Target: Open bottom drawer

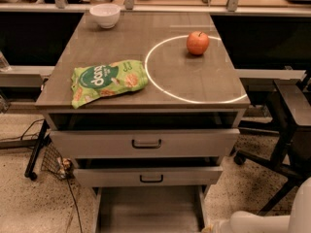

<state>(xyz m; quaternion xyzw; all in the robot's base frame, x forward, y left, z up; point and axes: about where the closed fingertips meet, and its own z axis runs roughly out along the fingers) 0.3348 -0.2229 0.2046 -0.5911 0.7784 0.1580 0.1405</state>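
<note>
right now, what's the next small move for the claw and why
Probably draw the claw straight back and clear: the bottom drawer looks well open, its grey inside showing past the middle drawer front, and the claw sits low at the picture's bottom edge by the drawer's right side.

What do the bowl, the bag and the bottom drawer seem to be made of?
The bowl: probably glazed ceramic, perhaps plastic; white, smooth, faint shine. The bag: printed plastic film; green, crinkled, glossy. The bottom drawer: painted metal or laminate, unclear which; its inside is flat, matte grey. The pincer sits at the lower edge, beside the drawer's right side.
</note>
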